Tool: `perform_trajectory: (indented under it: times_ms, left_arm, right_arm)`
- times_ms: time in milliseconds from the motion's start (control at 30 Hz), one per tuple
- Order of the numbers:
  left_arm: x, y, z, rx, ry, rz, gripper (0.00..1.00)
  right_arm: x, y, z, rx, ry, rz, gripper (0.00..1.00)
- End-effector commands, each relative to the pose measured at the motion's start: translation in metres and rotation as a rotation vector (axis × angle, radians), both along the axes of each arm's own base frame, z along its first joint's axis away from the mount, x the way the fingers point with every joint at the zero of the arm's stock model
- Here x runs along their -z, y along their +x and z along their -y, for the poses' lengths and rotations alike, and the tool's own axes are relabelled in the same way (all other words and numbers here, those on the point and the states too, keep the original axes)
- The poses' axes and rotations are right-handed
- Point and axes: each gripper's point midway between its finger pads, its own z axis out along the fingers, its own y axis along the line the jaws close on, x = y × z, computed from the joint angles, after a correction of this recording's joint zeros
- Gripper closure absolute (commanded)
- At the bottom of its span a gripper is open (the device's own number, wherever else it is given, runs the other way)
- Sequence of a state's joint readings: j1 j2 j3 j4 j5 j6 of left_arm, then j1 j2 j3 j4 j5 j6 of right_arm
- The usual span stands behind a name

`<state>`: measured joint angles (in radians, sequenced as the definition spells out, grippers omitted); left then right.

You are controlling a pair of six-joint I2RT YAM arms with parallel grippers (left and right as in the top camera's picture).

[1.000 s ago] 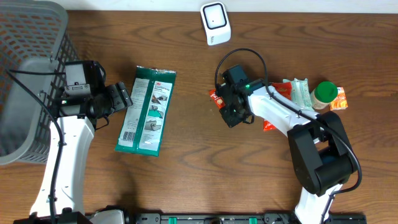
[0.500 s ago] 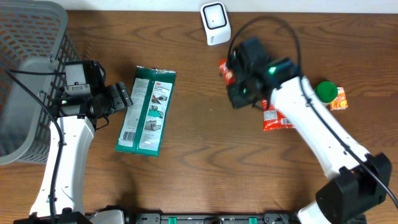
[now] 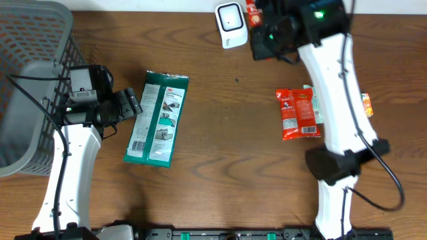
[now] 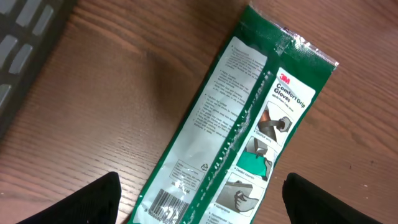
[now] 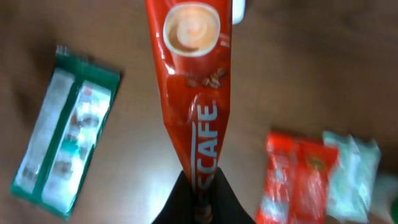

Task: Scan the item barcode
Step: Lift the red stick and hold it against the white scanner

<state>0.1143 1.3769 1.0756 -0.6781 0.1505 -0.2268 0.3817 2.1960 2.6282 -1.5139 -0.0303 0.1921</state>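
Dark wooden table (image 3: 200, 167) fills the overhead view, with a grey basket (image 3: 30, 47) at its 9 o'clock edge; just beside the basket the left gripper (image 3: 131, 105) stands with jaws apart and nothing in them, next to a green glove packet (image 3: 157, 120) that lies flat with its barcode end towards 6 o'clock. At 12 o'clock sits the white scanner (image 3: 230, 25); just to its 3 o'clock side the red coffee sachet (image 5: 191, 93), the thing to be scanned, hangs above the table; the right gripper (image 5: 194, 198) is clenched on the sachet's lower end, so the pack stands out lengthwise from the fingers towards the scanner. Whether the sachet's barcode faces the scanner cannot be told. Further towards 3 o'clock a red snack packet (image 3: 298, 115) lies on the table, overlapping a pale green packet (image 3: 319, 100).

By its look the sachet is light, thin and soft, with a glossy film skin; it will likely flop or twist if swung fast, and may slip in a loose pinch; the crimped end seam is the firmest place to hold, clear of the printed code; a held corner lets the flat face turn to the scanner.
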Motion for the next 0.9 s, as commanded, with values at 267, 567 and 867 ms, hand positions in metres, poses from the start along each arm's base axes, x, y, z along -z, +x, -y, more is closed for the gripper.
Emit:
perform_trajectory:
  times_ms: [267,567,867]
  left_arm:
    - [-0.001,0.001,-0.003,0.011,0.019,0.002,0.16]
    - [-0.001,0.001,-0.003,0.011,0.019,0.002,0.16]
    - [-0.001,0.001,-0.003,0.011,0.019,0.002,0.16]
  right_arm:
    - [0.107,0.119,-0.032,-0.022,-0.006,0.14,0.99]
    - [0.173,0.153,-0.036,-0.022,-0.012,0.153,0.99]
    - [0.177,0.162,-0.026,0.001,-0.006,0.166,0.99]
